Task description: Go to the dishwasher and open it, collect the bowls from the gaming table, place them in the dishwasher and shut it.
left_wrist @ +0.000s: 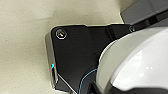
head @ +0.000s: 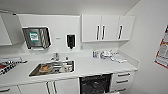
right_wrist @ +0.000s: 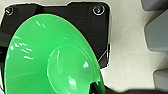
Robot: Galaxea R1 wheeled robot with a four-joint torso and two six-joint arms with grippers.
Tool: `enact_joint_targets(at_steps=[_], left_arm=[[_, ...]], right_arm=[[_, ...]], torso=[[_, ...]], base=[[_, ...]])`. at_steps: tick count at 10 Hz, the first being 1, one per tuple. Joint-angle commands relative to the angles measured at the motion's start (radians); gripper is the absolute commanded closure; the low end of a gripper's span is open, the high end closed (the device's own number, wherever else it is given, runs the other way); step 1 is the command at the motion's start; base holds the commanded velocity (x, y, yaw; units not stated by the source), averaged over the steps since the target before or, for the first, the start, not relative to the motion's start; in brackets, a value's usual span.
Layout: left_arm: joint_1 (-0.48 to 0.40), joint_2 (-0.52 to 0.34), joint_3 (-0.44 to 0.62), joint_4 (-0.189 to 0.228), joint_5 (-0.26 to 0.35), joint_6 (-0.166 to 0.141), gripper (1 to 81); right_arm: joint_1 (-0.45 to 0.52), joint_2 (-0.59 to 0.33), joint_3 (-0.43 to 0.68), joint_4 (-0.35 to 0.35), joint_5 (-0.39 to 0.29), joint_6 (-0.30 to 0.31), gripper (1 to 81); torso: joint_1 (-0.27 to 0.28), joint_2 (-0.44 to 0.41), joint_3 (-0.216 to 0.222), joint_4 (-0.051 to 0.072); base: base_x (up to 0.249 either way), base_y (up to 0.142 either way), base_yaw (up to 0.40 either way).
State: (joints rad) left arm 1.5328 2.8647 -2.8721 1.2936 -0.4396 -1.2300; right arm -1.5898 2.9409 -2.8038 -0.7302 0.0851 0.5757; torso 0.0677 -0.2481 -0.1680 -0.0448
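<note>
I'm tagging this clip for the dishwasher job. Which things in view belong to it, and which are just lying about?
Belongs to the job:
green bowl, close to the right wrist camera
dishwasher, under the counter

Just lying about:
sink with dishes in it
soap dispenser
towel dispenser
wall poster
</note>
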Motion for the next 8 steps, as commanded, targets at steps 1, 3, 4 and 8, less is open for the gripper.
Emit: enact_joint_targets(at_steps=[1, 3, 4, 8], left_arm=[[-0.049, -0.017, -0.010, -0.002, 0.015, 0.003, 81.1], [-0.049, -0.017, -0.010, -0.002, 0.015, 0.003, 81.1], [-0.050, -0.019, -0.010, 0.000, 0.015, 0.003, 81.1], [-0.049, -0.020, -0.010, 0.000, 0.016, 0.003, 81.1]], right_arm=[[0.049, -0.017, -0.005, 0.000, -0.039, -0.002, 81.1], [0.047, -0.017, -0.005, 0.002, -0.039, -0.002, 81.1], [0.047, -0.015, -0.003, 0.002, -0.039, -0.002, 81.1], [0.049, -0.015, -0.003, 0.000, -0.039, -0.002, 81.1]], torso=[[0.000, 0.000, 0.000, 0.000], [0.000, 0.000, 0.000, 0.000], [0.000, 0.000, 0.000, 0.000], [0.000, 0.000, 0.000, 0.000]], base=[[0.100, 0.000, 0.000], [0.100, 0.000, 0.000], [0.100, 0.000, 0.000], [0.100, 0.000, 0.000]])
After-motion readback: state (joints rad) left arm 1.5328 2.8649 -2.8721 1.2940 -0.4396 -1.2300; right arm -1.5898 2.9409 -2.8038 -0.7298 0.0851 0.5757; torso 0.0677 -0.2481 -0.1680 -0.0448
